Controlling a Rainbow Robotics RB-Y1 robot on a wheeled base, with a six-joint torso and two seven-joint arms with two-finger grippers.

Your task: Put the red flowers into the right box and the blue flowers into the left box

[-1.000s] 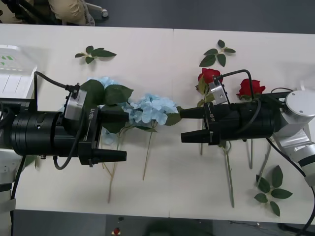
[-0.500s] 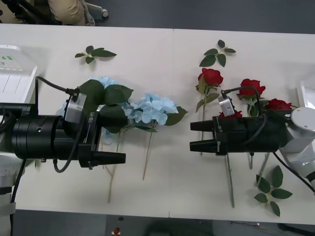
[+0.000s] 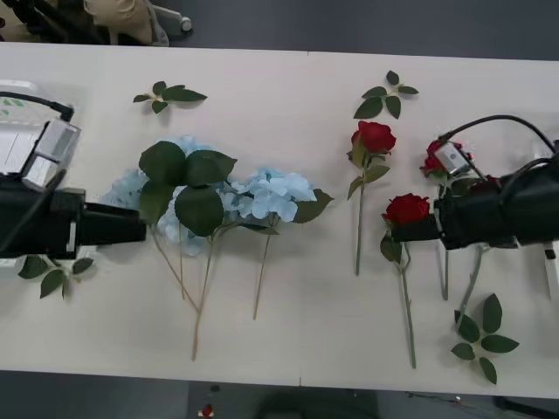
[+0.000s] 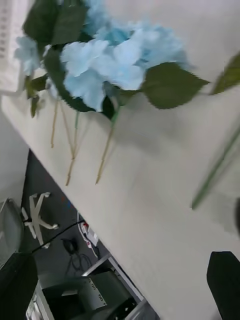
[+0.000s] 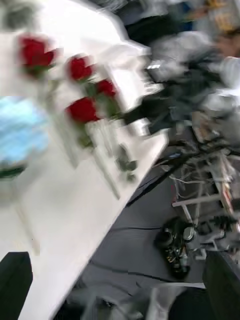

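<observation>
The red flowers lie on the table's right half: one rose (image 3: 374, 135) stands apart, another (image 3: 407, 208) lies against the tip of my right gripper (image 3: 396, 232), and two more sit behind and under that arm. The blue flowers (image 3: 275, 194) lie in a leafy bunch left of centre. My left gripper (image 3: 140, 229) is moving just left of the bunch. In each wrist view that arm's black fingers (image 4: 225, 280) (image 5: 15, 280) stand apart at the corners with nothing between them. The left box (image 3: 17, 131) stands at the far left. A thin white rim, the right box (image 3: 550, 275), shows at the right edge.
Loose green leaf sprigs lie at the back left (image 3: 166, 94), back right (image 3: 384, 96), front right (image 3: 485, 336) and under my left arm (image 3: 52, 272). The flowers' long stems reach toward the table's front edge.
Both arms have drawn back from the middle, the left one leftward and the right one rightward. The flowers have not moved, and more roses now show.
</observation>
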